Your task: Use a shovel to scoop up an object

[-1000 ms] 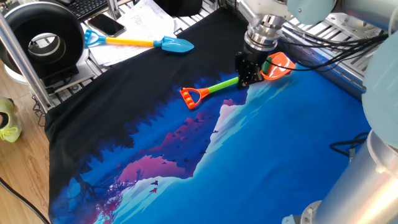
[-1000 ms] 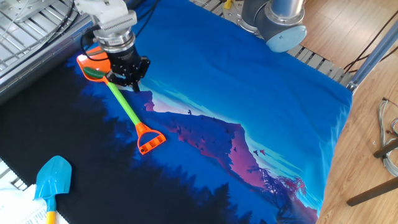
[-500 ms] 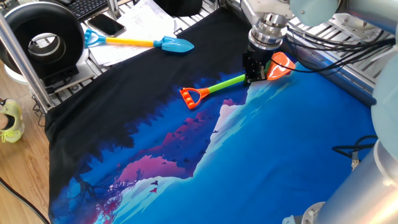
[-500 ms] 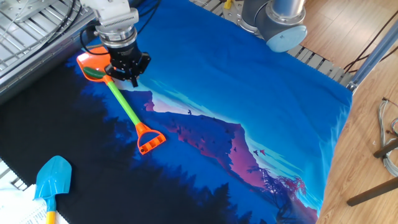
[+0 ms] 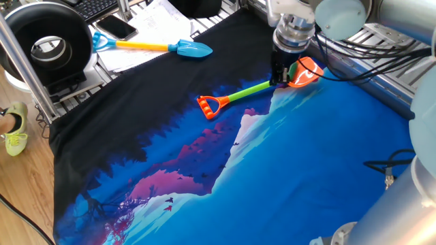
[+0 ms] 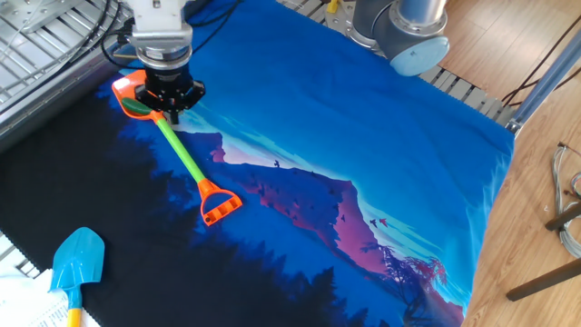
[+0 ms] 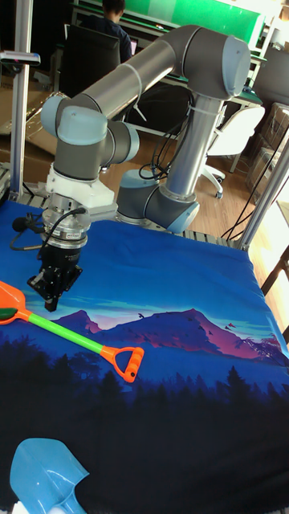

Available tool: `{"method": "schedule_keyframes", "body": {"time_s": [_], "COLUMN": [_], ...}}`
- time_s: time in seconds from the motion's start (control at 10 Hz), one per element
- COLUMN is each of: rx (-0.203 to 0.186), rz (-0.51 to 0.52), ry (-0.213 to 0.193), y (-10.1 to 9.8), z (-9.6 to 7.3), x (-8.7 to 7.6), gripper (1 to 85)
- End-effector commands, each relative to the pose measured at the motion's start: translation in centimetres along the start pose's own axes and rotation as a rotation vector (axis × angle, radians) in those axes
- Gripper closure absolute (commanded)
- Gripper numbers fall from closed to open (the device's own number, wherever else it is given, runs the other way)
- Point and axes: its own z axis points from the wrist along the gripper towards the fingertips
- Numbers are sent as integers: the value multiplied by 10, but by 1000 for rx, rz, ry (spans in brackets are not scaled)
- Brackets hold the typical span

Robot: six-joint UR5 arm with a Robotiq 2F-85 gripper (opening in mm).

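- Shovel lay flat on the counter, the object in its orange blade.
- Gripper hung above the shaft; its spread was unclear.

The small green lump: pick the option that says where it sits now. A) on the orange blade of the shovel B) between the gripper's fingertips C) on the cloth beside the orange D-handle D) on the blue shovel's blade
A: in the other fixed view the green lump lies on the blade of the orange shovel, just beside the gripper.
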Motion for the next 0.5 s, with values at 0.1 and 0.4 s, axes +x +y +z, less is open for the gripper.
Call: {"method": "schedule_keyframes", "body": {"time_s": [0.1, 0.4], "rx": [-8, -29], "rz": [80, 111], "ry": [44, 39], "y": [-7, -4], "z": [-10, -24], "x": [21, 29], "gripper": [837, 837]}}
